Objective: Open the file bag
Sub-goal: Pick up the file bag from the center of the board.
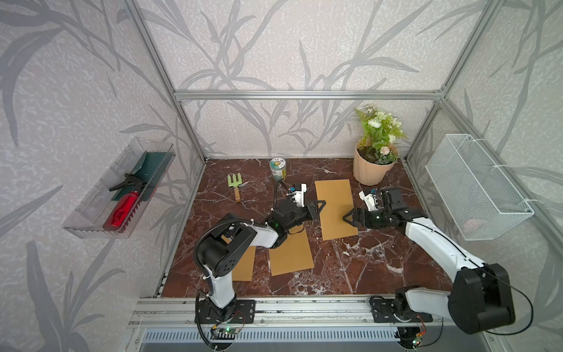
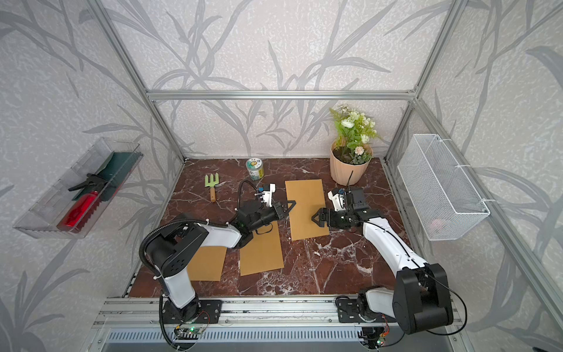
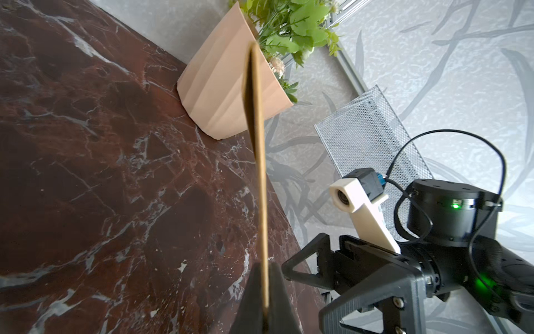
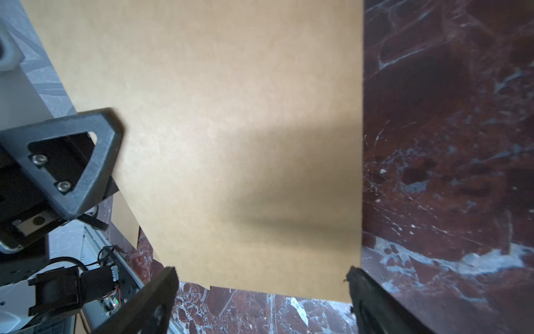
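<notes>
Hanging mid-frame in both top views, the file bag [image 1: 335,210] is gripped at its frame-left edge by the left gripper [image 1: 319,208], jaws clamped on it, over the counter [image 1: 380,265]. The right gripper [image 1: 349,217], jaws wide apart at the opposite edge, should probably catch one layer only.

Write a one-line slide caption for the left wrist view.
Edge-on file bag held by the left gripper, jaws shut; right gripper open alongside, flower pot behind.
</notes>
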Robot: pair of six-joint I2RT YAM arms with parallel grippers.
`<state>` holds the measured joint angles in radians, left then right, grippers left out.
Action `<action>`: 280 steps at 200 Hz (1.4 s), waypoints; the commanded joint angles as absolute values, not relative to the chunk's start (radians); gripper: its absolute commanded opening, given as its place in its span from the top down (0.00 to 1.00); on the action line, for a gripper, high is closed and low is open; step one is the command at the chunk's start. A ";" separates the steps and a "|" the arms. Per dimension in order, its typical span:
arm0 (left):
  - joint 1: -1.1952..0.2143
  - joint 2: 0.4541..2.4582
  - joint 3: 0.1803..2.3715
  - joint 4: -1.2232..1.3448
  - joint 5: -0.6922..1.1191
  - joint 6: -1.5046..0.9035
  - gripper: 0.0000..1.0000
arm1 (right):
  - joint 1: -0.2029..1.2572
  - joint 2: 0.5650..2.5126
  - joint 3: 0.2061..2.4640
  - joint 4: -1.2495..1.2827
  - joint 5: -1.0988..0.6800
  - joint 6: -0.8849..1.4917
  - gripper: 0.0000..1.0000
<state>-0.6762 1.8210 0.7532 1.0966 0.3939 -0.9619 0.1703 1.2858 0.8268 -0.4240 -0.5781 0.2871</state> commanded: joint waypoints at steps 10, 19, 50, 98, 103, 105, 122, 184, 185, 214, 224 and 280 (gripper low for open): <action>-0.666 1.753 0.745 1.192 0.439 -0.977 1.00 | 0.173 1.312 0.816 -0.337 -0.662 0.303 0.09; -0.666 1.740 0.744 1.180 0.443 -0.972 1.00 | 0.173 1.318 0.817 -0.328 -0.670 0.305 0.10; -0.663 1.683 0.741 1.117 0.449 -0.937 1.00 | 0.170 1.324 0.822 -0.325 -0.663 0.295 0.10; -0.653 1.596 0.732 1.003 0.452 -0.878 1.00 | 0.143 1.318 0.825 -0.304 -0.677 0.289 0.10; -0.652 1.591 0.732 1.000 0.453 -0.876 1.00 | 0.141 1.317 0.827 -0.300 -0.681 0.287 0.10; -0.652 1.588 0.732 0.999 0.454 -0.875 1.00 | 0.141 1.316 0.828 -0.299 -0.683 0.286 0.10; -0.645 1.576 0.728 1.000 0.459 -0.877 1.00 | 0.137 1.313 0.833 -0.287 -0.709 0.275 0.10; -0.604 1.609 0.694 1.181 0.489 -0.991 1.00 | 0.129 1.327 0.811 -0.180 -0.901 0.283 0.10; -0.603 1.611 0.693 1.186 0.489 -0.995 1.00 | 0.129 1.328 0.810 -0.178 -0.903 0.284 0.10; -0.589 1.636 0.680 1.245 0.486 -1.032 1.00 | 0.126 1.328 0.789 -0.118 -0.965 0.314 0.13; -0.586 1.640 0.677 1.256 0.482 -1.037 1.00 | 0.126 1.326 0.785 -0.115 -0.976 0.316 0.15; -0.563 1.643 0.666 1.247 0.468 -1.031 1.00 | 0.126 1.299 0.781 -0.123 -1.013 0.312 0.42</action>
<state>-0.5732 1.6398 0.6758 1.1862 0.4702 -1.0199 0.1246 1.3212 0.7914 -0.1429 -0.9550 0.3122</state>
